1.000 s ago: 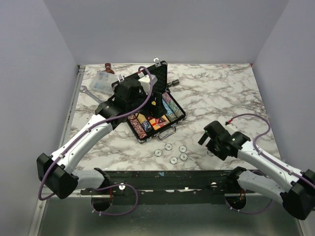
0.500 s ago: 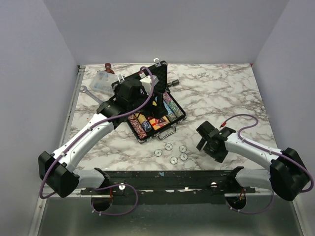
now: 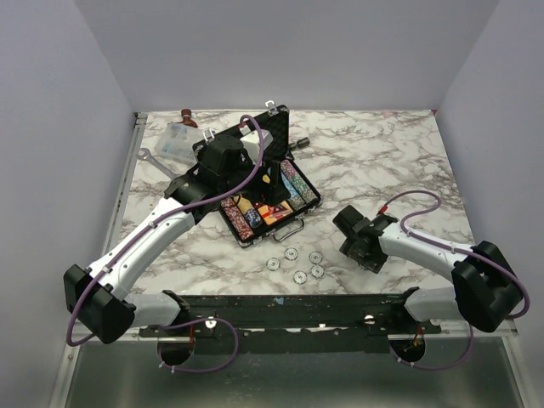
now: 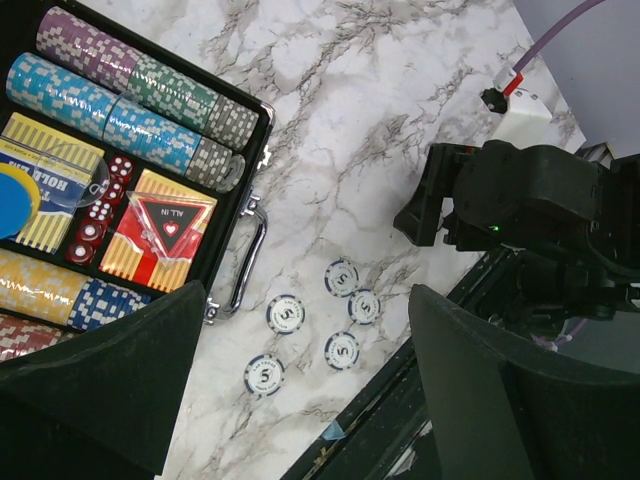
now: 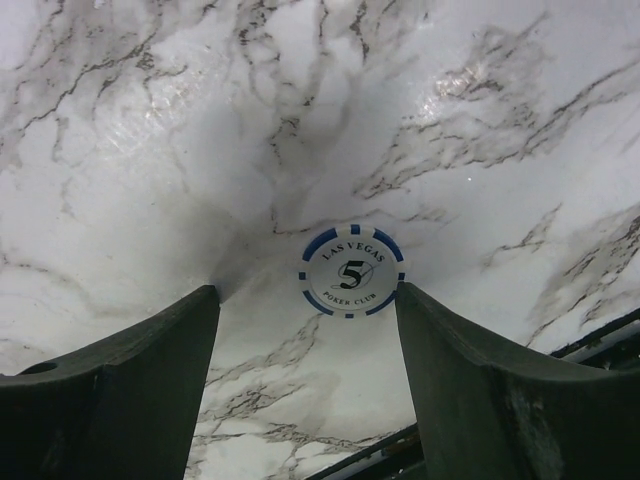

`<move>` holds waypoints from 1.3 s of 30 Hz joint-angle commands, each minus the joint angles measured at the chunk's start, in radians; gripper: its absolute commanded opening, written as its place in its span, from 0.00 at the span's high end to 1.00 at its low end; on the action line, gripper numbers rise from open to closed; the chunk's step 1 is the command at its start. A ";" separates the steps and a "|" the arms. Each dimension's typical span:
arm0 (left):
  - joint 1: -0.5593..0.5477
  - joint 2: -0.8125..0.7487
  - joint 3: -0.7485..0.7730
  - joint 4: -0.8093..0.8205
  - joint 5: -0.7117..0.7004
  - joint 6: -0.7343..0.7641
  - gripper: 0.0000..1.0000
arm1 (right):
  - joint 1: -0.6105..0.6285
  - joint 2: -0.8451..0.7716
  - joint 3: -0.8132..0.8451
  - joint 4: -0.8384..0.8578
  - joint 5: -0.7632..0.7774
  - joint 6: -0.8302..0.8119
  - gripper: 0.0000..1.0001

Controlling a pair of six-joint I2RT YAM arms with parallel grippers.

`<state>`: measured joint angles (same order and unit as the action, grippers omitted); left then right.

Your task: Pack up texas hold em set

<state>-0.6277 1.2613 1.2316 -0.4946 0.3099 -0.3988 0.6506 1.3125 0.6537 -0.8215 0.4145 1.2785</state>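
Right tool (image 5: 305,295) spread wide above one loose chip (image 5: 351,271), briefcase (image 3: 276,132) lid up

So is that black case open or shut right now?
Open. The briefcase is hinged up at the back, and chip rows and card boxes lie exposed inside.

Packing under way: the black briefcase (image 3: 274,134) lies open at centre-left of the overhead view, lid raised at the back, silver handle (image 4: 251,252) toward the lower right. Inside sit multicoloured chip rows (image 4: 130,95), red-yellow card boxes (image 4: 158,228) and a blue disc (image 4: 12,200). Five loose pale chips (image 4: 285,313) (blue-edged, marked 5) lie flat just below the handle.
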 commanded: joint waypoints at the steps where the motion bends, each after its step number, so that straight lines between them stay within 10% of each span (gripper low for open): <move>1: 0.002 -0.028 -0.006 0.022 0.022 -0.007 0.18 | -0.004 0.049 -0.025 0.034 0.038 -0.018 0.28; 22: 0.002 -0.027 -0.006 0.024 0.033 -0.011 0.18 | -0.040 -0.047 -0.105 0.044 0.060 0.057 0.31; 39: 0.002 -0.031 -0.009 0.024 0.032 -0.009 0.16 | -0.041 -0.017 -0.079 0.115 0.017 -0.062 0.68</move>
<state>-0.6277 1.2530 1.2316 -0.4942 0.3233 -0.4057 0.6186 1.2648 0.6018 -0.7555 0.4545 1.2755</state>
